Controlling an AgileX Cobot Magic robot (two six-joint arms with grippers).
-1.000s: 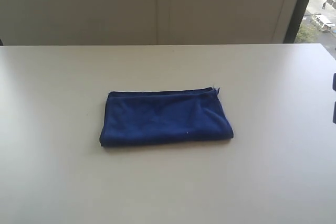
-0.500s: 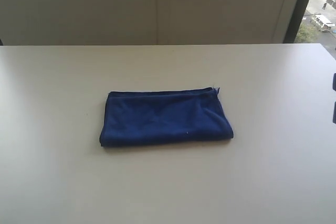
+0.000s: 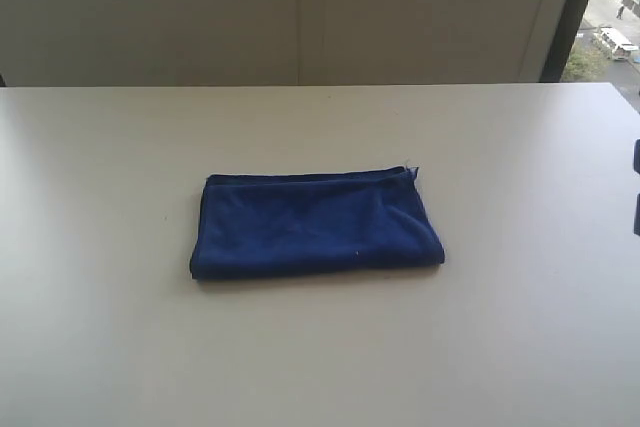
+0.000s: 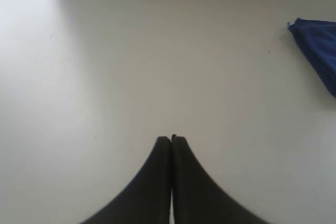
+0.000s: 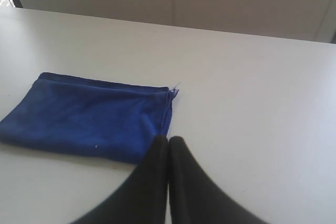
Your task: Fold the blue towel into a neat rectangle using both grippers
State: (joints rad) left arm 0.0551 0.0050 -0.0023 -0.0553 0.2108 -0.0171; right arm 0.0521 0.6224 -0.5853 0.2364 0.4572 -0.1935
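The blue towel (image 3: 315, 224) lies flat on the counter (image 3: 500, 347), with bare counter all around it. It is folded over into a long shape with four sides, and you can see more than one layer along its far edge. So I think the folding is done, or very nearly done. The long edges look straight and line up well. One short end bulges out a bit and is not quite square, and a little tag or thread sticks out at one far corner of the towel. If anything is left to do, it may be a small tidy of that end, but it looks neat enough to me. Nothing is touching the towel. The left fingers (image 4: 155, 177) are well away from the towel, over bare counter, and only a corner of the towel shows in the left wrist view. The right fingers (image 5: 152, 177) are near one short end of the towel, but I cannot tell if they are above it or just beside it. Both pairs of fingers are pressed tight together and hold nothing. Counting up: one towel, one counter, and two pairs of fingers.
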